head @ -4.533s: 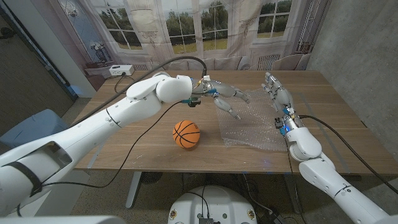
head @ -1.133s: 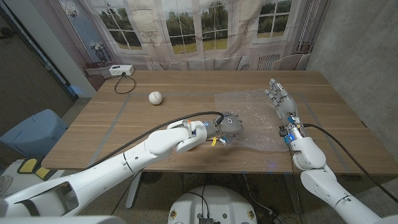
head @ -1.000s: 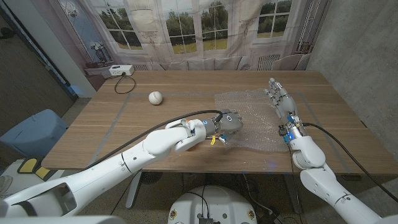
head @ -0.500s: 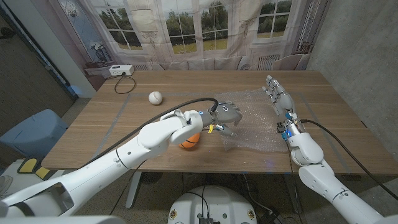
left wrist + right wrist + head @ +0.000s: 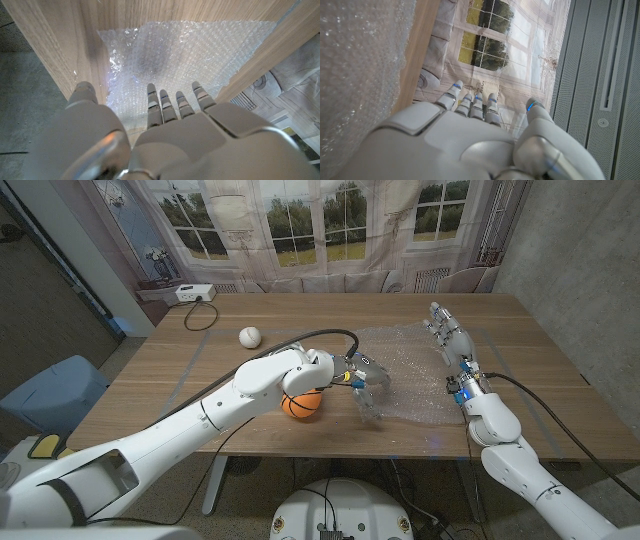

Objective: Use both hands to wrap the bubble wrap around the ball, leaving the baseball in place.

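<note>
A robot stands at a wooden table (image 5: pixel 200 370) with two balls and one sheet of bubble wrap (image 5: pixel 420 375) on it. The wrap lies flat on the right half of the table, reaching close to the near edge. An orange basketball (image 5: pixel 300 404) sits on bare wood just beside the wrap's left edge, near the table's near edge and partly hidden under the left arm. A white baseball (image 5: pixel 249 336) rests well apart from it, toward the far left part of the table. The left hand (image 5: pixel 367 385) hangs over the wrap's left edge with its fingers apart and pointing downward, gripping nothing; from its wrist camera the fingers (image 5: pixel 172 102) spread above the sheet. The right hand (image 5: pixel 447 337) stands with fingers extended and apart over the wrap's right side, also holding nothing, and it does not touch the sheet. What could go wrong: the basketball is not on the wrap, so lifting or dragging the sheet may nudge the ball and send it rolling off the near edge. The thin, slippery wrap could slide out of open fingers. A wide sweep of the left arm might knock the baseball, which should not move. Count: one sheet, one basketball, one baseball, two hands.
</note>
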{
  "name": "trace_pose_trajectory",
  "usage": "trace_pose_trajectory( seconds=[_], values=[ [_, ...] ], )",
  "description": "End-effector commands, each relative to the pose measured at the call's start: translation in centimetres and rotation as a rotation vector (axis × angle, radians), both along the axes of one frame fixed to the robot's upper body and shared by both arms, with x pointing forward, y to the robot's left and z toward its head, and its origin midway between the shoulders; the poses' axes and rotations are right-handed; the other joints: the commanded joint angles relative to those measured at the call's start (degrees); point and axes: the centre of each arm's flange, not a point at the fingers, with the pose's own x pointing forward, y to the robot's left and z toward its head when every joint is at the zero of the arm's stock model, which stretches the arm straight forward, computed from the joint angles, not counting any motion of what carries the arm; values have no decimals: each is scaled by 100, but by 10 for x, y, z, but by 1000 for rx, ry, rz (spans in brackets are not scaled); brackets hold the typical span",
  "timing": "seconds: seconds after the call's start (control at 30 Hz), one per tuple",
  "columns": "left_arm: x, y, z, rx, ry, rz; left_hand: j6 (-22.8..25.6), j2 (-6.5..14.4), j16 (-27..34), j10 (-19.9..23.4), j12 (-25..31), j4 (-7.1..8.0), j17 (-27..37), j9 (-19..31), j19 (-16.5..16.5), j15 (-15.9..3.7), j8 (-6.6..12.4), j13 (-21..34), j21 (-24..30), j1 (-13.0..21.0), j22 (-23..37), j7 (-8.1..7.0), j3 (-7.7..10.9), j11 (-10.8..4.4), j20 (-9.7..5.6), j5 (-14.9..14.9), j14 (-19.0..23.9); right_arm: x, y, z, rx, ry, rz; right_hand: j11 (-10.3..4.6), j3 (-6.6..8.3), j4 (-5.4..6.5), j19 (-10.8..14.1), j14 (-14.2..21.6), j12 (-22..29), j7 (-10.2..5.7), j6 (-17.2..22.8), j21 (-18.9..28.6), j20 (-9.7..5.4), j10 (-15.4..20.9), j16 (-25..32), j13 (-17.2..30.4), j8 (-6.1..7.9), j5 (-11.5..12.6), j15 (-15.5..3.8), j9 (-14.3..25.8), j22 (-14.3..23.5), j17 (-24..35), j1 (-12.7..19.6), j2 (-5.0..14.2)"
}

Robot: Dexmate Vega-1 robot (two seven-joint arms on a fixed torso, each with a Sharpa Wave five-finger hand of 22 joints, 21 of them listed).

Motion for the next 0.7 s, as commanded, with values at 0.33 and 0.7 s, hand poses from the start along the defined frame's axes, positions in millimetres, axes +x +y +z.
trace_pose_trajectory(
  seconds=[0.33, 0.7],
  values=[
    [6, -20, -23, 99, -127, -48, 247, 136, 86, 184, 122, -288, -2, 42, 136, -118, 89, 20, 79, 557, 18, -82, 176, -175, -36, 112, 178, -2, -16, -20, 44, 4, 1, -2, -16, -22, 15, 44, -6, -14, 32, 6, 23, 53, 22, 23, 5, 52, -13, 25, 33, 11, -6, 2],
    [6, -25, -38, 119, -183, -55, 448, 435, 110, 387, 189, -525, -13, 57, 268, -222, 166, 18, 122, 1081, 17, -148, 427, -274, -81, 84, 345, 2, -22, -28, 57, 5, 11, -17, -17, -27, 16, 56, -5, -21, 34, 6, 27, 62, 23, 23, 4, 53, -14, 25, 33, 10, -9, -1]
  ],
)
